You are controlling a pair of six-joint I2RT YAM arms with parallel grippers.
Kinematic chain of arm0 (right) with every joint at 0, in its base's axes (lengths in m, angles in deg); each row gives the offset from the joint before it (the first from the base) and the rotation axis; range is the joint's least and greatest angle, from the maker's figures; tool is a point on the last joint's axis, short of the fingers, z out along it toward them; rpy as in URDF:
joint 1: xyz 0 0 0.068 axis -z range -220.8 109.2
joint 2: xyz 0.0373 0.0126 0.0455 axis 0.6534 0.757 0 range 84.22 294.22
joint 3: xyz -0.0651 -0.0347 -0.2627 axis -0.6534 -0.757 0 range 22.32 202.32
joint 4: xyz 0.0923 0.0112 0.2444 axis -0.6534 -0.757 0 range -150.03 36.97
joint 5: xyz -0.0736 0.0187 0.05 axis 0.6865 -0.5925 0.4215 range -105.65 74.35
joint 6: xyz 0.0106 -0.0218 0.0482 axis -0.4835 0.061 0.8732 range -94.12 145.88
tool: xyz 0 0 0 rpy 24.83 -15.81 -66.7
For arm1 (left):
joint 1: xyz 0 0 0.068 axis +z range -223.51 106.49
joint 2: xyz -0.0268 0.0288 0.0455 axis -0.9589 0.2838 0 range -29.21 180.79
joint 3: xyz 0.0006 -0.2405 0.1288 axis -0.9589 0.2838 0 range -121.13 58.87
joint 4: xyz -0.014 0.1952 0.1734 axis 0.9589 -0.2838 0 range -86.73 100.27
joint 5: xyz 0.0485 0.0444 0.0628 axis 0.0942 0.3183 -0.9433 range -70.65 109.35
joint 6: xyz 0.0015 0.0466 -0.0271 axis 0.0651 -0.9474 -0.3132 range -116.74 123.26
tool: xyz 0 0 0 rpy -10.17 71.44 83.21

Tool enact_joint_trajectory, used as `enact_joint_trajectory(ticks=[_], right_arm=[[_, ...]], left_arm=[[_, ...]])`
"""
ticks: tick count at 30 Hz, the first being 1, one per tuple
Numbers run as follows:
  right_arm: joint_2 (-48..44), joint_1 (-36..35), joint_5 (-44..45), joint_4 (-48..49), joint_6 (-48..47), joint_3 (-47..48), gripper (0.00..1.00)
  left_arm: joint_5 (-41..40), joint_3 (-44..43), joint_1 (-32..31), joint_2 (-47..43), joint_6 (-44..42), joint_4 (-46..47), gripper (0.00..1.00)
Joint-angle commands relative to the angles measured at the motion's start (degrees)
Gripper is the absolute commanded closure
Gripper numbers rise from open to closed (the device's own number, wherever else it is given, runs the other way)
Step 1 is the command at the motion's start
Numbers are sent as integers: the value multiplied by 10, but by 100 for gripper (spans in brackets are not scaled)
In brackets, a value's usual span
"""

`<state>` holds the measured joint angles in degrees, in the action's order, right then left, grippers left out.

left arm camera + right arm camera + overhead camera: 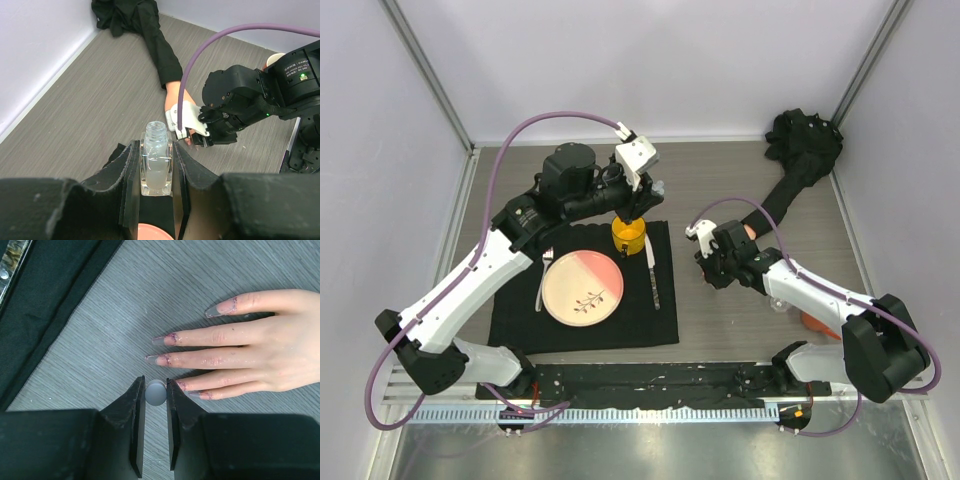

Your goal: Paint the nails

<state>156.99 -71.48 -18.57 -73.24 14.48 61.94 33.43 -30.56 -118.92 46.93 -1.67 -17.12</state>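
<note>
- Right gripper [155, 384]: jaws drawn close, pinching a small round grey cap [155, 393] seen end-on. Taken to be the brush handle. The bristles would hang below it and are hidden.
- Mannequin hand [270, 350] lies flat on the table [100, 315], palm down, fingers spread. Its black sleeve [160, 55] trails off to the far right corner.
- Nails [161, 340] sit at the fingertips, long and clear, with purplish smears at their bases.
- Key relation: in the right wrist view the fingers run crosswise, tips pointing toward the cap. The lowest two fingertips lie just beside the gripper's right finger. The middle two tips are a little farther off, and the top one farther again.
- In the scene the hand's long axis runs from far right to near left. The nails are at the near-left end, under the right gripper.
- Judgement: the next stroke calls for a short shift toward the palm, along a finger's length, not across it.
- Left gripper [156, 146]: clamped on an uncapped clear bottle [156, 170], upright, well to the left of the hand.
- The right arm is the nearer to the nails.
</note>
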Motion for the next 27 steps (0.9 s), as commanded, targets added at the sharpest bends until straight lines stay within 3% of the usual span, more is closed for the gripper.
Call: enact_joint_trajectory(ticks=[1, 27], right_arm=[[-16, -2, 19, 14, 13, 2, 99], [-4, 18, 71, 40, 8, 4, 99]], left_arm=[[1, -1, -2, -20, -1, 22, 100], [-2, -6, -2, -17, -7, 19, 100]])
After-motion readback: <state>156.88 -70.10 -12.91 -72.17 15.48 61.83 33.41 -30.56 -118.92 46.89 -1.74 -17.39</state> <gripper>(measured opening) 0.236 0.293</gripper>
